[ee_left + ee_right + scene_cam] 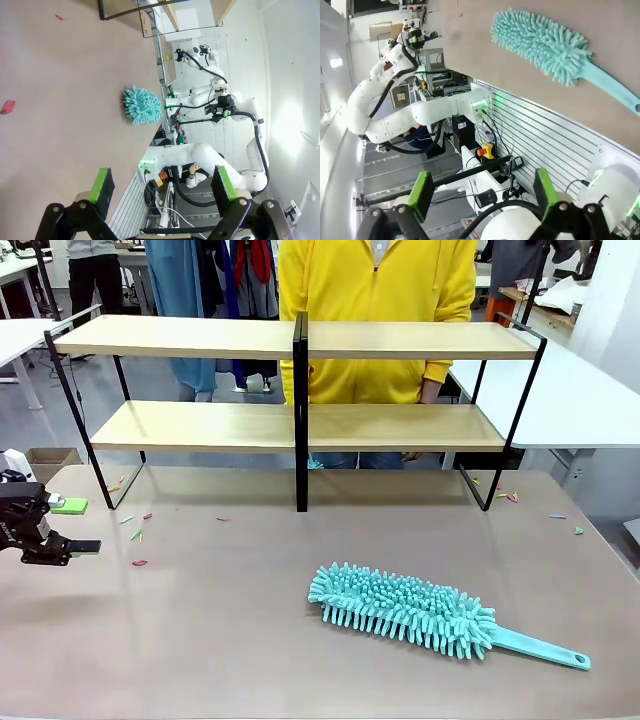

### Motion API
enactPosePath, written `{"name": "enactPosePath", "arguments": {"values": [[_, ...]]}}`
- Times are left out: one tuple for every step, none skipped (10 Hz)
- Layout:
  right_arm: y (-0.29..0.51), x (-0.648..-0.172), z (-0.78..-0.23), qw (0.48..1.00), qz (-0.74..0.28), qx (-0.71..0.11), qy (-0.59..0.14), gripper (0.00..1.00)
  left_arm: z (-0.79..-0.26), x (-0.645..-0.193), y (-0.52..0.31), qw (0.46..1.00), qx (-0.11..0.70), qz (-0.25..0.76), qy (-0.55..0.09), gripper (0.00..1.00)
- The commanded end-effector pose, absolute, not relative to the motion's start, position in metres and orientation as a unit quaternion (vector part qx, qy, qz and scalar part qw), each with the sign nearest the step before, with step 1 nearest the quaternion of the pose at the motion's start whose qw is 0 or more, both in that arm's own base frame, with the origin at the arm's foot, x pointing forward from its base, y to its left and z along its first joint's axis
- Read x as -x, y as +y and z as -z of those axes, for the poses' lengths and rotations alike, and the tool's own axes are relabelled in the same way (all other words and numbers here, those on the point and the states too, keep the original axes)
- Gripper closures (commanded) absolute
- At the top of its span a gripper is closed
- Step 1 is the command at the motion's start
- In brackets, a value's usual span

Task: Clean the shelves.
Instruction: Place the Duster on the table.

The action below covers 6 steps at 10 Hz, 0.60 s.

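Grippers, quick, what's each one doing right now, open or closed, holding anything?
Left gripper: open, holding nothing, at the table's left edge.
Right gripper: open, holding nothing, off the table's near edge, away from the duster.

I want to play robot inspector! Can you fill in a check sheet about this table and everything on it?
Surface: brownish table, mostly bare.
Job's things: shelves standing at the far edge, both boards bare; teal duster lying flat near the front right.
Clutter: small coloured scraps scattered near the rack's feet.
Grippers: left pincer open, holding nothing, low at the table's left edge; right pincer open, holding nothing.
Cables: black cables beside the arm base.
Surroundings: person in yellow top behind the shelves; white tables nearby.
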State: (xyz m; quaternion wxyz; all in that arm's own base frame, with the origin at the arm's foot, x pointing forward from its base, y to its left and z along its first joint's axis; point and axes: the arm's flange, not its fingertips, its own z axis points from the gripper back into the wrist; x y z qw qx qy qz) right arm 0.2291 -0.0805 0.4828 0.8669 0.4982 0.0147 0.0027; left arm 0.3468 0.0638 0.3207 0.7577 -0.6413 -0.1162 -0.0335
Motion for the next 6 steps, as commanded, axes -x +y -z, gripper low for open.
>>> {"name": "enactPosePath", "arguments": {"values": [[-0.0814,-0.232,-0.4832,0.864,-0.005,-0.504,0.001,0.0,-0.3247,-0.3408,0.0576,0.751,0.649,0.029,-0.121,0.0],[-0.0814,-0.232,-0.4832,0.864,-0.005,-0.504,0.001,0.0,-0.3247,-0.3408,0.0576,0.751,0.649,0.029,-0.121,0.0],[-0.0814,-0.232,-0.4832,0.864,-0.005,-0.504,0.001,0.0,-0.3247,-0.3408,0.0576,0.751,0.649,0.029,-0.121,0.0],[-0.0814,-0.232,-0.4832,0.864,-0.005,-0.504,0.001,0.0,-0.3247,-0.3408,0.0576,0.751,0.649,0.029,-0.121,0.0],[-0.0814,-0.232,-0.4832,0.864,-0.005,-0.504,0.001,0.0,-0.3247,-0.3408,0.0576,0.751,0.649,0.029,-0.121,0.0],[-0.0814,-0.232,-0.4832,0.864,-0.005,-0.504,0.001,0.0,-0.3247,-0.3408,0.0576,0.751,0.649,0.029,-0.121,0.0]]}}
